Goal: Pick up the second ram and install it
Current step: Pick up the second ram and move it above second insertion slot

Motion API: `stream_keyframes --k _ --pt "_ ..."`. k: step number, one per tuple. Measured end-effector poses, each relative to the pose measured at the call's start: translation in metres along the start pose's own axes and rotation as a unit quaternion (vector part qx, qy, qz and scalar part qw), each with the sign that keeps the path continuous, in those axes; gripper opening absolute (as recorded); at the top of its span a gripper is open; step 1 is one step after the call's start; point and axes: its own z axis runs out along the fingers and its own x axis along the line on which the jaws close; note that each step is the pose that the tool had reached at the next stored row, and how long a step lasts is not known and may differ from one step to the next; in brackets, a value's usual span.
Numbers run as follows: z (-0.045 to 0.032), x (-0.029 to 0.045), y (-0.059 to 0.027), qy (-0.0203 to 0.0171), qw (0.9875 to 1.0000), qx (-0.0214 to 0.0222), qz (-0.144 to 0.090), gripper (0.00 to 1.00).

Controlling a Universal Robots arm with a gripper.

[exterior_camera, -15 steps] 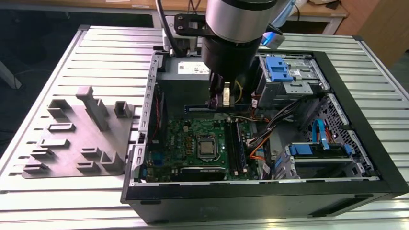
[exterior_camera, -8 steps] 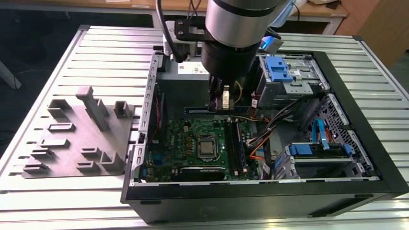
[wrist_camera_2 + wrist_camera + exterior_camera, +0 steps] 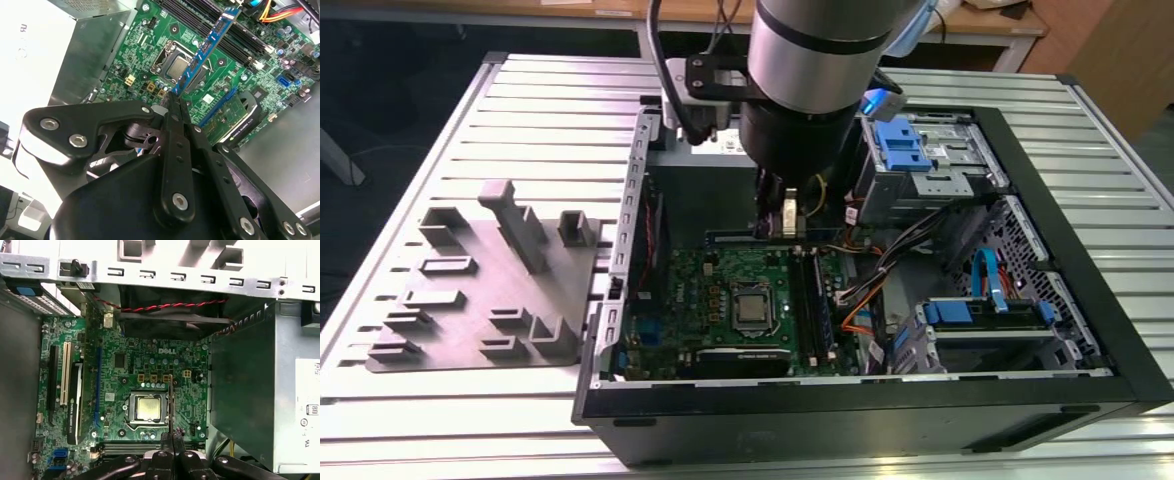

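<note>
1. The open black metal computer case [image 3: 854, 425] lies on its side on a slatted aluminium table [image 3: 454, 430]. Its walls ring the green motherboard [image 3: 707, 290] on every side, and the case is open upward.
2. Toward the exterior view's right, a grey drive cage with blue plastic latches [image 3: 921, 160] and loose orange and blue cables [image 3: 857, 322] crowd that edge of the board. In the first wrist view, the silver power supply box [image 3: 250, 400] stands just beside the board.
3. The long black memory slots [image 3: 817, 300] run between the square silver processor socket [image 3: 750, 305] and the cables.
4. A grey plastic fixture plate with upright blocks [image 3: 467, 300] sits on the table outside the case, at the exterior view's left and well apart from the arm.
5. The thick silver and black robot arm [image 3: 821, 60] drops steeply into the far end of the case.
6. Its black two-fingered gripper [image 3: 173, 100] points down at the board. The fingers are pinched near the middle of the second ram [image 3: 205, 47], a long, thin, flat memory stick carrying dark chips.
7. The stick lies level above the board, reaching out to both sides of the fingertips. In the first wrist view it shows edge-on as a thin line alongside the socket. It sits in no slot and does not touch the board.
</note>
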Motion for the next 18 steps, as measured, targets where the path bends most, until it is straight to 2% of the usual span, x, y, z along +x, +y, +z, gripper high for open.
stream_keyframes --k 7,18 --pt "0.0061 0.0006 -0.0004 0.0008 1.0 -0.001 0.0 0.08" --pt "0.0092 0.0032 -0.0005 0.0041 1.0 -0.0033 0.001 0.08"
